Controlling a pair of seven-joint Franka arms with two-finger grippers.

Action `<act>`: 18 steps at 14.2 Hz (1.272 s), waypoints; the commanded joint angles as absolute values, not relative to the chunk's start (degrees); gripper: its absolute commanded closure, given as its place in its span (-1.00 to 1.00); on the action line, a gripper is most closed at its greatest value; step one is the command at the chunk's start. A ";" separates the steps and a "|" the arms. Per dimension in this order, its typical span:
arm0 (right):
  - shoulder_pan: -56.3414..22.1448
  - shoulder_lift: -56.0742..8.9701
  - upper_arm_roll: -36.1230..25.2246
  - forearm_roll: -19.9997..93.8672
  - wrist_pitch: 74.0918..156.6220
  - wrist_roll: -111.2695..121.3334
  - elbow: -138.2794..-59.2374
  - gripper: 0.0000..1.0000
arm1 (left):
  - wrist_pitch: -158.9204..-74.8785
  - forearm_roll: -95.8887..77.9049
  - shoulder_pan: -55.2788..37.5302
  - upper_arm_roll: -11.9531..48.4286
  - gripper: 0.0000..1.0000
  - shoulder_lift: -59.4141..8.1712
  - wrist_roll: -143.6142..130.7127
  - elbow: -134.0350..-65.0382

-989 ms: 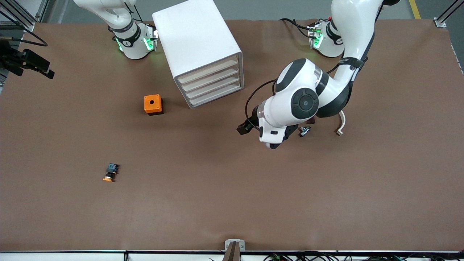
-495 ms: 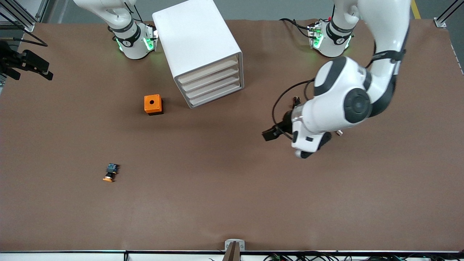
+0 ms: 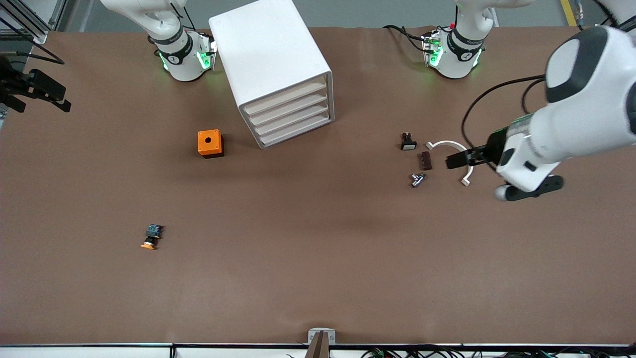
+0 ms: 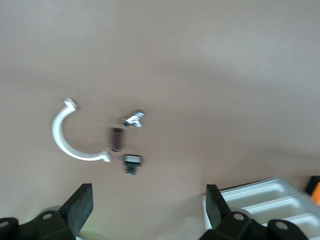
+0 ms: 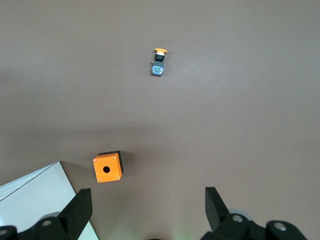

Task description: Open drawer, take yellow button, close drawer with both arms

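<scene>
Much bare table [image 3: 318, 278] surrounds the button [image 3: 151, 236], lying near the front camera toward the right arm's end. All 4 drawers, including the drawer [image 3: 284, 96], sit closed. Left end effector [image 4: 147, 207] hangs open over the table; right end effector [image 5: 147, 207] open, waiting.

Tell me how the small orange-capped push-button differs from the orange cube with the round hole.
The orange-capped push-button is much smaller than the orange cube. The button lies on its side, with a black-and-blue body; the cube sits flat, hole upward. The button lies nearer the front camera; the cube stands beside the white cabinet. Both rest on the table.
</scene>
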State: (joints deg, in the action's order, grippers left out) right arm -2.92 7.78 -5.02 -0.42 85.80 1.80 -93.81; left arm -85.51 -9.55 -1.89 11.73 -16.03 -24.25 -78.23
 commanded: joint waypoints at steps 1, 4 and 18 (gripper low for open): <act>-3.69 9.14 -5.45 -0.53 86.66 2.55 -94.92 -1.00 | -85.17 -7.30 1.57 12.13 -0.99 -11.88 -17.68 -82.34; -3.60 8.97 -5.62 0.70 87.63 3.25 -94.92 -1.00 | -85.60 -4.75 3.69 12.22 -0.99 -7.66 -14.08 -86.21; -3.78 8.88 -5.36 0.62 85.43 2.29 -94.40 -1.00 | -101.86 -4.75 -1.84 1.50 -0.99 8.69 -6.07 -109.94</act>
